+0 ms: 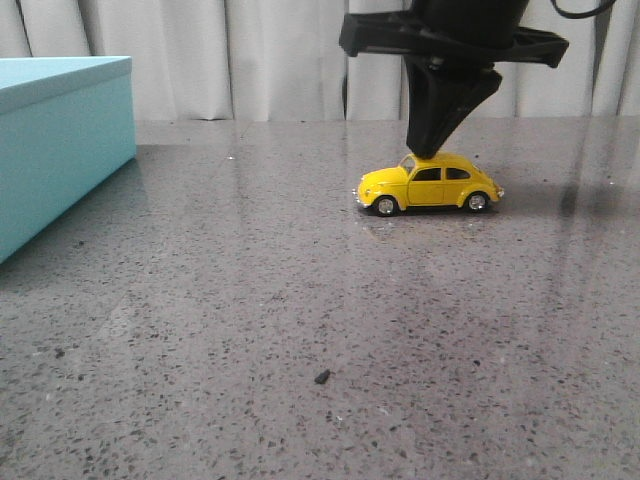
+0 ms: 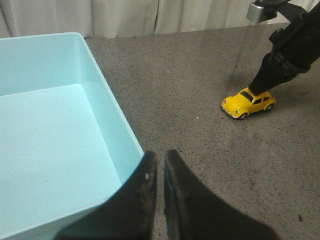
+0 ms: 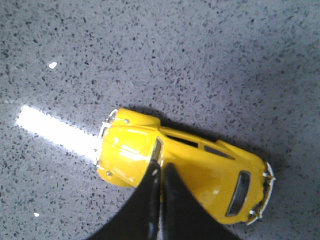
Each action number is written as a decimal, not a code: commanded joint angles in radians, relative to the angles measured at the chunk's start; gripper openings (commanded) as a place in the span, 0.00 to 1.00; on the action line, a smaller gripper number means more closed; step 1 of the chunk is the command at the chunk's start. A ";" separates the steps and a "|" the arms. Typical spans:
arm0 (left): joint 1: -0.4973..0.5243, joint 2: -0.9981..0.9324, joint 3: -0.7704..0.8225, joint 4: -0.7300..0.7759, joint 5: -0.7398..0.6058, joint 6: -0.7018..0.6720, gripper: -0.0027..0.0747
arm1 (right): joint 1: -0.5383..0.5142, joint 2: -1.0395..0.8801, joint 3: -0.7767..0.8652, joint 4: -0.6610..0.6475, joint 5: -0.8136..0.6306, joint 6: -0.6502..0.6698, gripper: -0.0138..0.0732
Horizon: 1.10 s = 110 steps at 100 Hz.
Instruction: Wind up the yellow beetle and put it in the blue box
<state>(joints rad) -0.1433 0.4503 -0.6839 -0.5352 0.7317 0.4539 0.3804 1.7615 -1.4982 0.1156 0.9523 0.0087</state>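
Note:
The yellow beetle (image 1: 430, 184) stands on its wheels on the grey speckled table, nose to the left. It also shows in the left wrist view (image 2: 248, 102) and in the right wrist view (image 3: 185, 167). My right gripper (image 1: 432, 152) is shut and slants down to the left, its tips resting on the car's roof near the windscreen (image 3: 161, 167). The blue box (image 1: 55, 140) sits at the far left. It is open and empty in the left wrist view (image 2: 50, 125). My left gripper (image 2: 160, 159) is shut and empty, just past the box's near corner.
A small dark speck (image 1: 322, 377) lies on the table in front. White curtains (image 1: 250, 55) hang behind the table. A bright light reflection (image 3: 55, 131) lies on the tabletop beside the car's nose.

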 commanded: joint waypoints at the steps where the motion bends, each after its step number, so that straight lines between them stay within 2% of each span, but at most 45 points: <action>1: -0.007 0.016 -0.024 -0.025 -0.067 0.000 0.03 | -0.004 -0.032 -0.032 -0.007 -0.035 0.000 0.10; 110: -0.007 0.016 -0.024 -0.025 -0.067 0.000 0.03 | -0.004 -0.031 -0.032 -0.068 -0.009 0.016 0.10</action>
<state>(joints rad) -0.1433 0.4503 -0.6839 -0.5352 0.7317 0.4539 0.3804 1.7661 -1.5029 0.0739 0.9493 0.0257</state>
